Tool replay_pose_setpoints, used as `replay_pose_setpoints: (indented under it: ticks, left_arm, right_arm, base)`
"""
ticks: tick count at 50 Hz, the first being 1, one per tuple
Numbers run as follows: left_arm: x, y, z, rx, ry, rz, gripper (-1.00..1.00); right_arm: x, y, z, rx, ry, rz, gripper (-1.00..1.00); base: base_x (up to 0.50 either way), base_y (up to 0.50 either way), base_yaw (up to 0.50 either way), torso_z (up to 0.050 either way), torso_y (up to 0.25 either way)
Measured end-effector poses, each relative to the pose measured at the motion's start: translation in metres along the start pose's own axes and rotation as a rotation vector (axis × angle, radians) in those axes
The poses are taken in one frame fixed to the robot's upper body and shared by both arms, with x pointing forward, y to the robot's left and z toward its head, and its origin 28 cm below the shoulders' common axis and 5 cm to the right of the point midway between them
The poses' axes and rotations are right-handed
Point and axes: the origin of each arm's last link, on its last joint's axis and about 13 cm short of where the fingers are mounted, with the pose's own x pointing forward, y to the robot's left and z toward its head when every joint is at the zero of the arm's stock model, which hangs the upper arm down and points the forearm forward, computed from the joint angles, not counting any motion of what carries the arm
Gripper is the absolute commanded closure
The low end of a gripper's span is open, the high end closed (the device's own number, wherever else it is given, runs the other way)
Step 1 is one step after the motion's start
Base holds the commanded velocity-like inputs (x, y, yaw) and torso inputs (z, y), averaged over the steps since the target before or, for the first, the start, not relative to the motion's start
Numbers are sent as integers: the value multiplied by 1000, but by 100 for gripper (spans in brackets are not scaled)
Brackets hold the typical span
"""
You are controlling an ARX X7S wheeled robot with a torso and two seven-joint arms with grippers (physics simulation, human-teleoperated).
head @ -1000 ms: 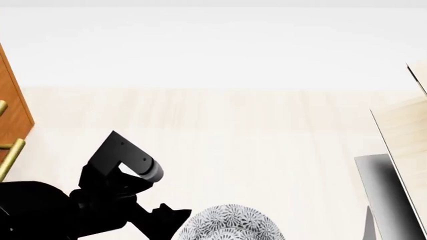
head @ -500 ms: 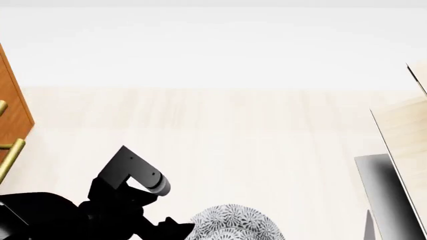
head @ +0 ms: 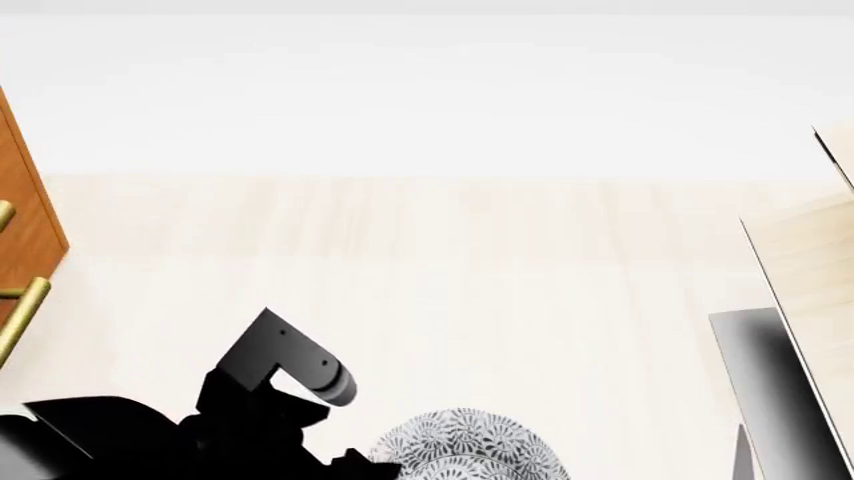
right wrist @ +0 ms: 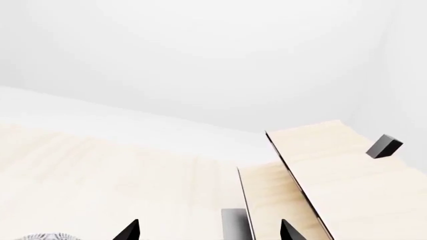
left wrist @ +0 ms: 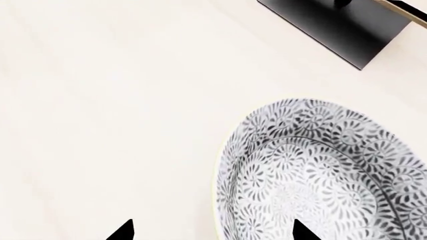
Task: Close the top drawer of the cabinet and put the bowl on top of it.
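The pale floor (head: 441,250) fills most of my head view. The cabinet (head: 27,230) shows only as an orange-brown sliver at the far left edge, well apart from the bowl (left wrist: 320,175), which sits on the floor low and central. My left tool (left wrist: 212,231) is spread, one tip over the bowl's inside, the other over bare floor. My right tool (right wrist: 209,230) is spread too, holding nothing.
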Motion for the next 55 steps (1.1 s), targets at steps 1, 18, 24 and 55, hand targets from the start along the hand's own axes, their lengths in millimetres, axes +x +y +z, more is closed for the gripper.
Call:
replay_pose_setpoints:
  ticks: [1,18,24,55]
  left_arm:
    - [1,0,0,0,1,0,-100]
    - [11,1,-8,-9,26,-7,-100]
    - [15,2,-11,-12,33,-11,-100]
    - [25,2,-17,-27,44,-32,-100]
  right_arm:
    - [0,0,0,0,0,0,-100]
    - [1,0,-2,0,5,-1,-100]
    - [0,0,-2,0,6,-3,-100]
    - [-1,-2,-8,3,12,-10,-100]
  base:
    - [0,0,0,0,0]
    - [0,0,0,0,0]
    - [0,0,0,0,0]
    - [0,0,0,0,0]
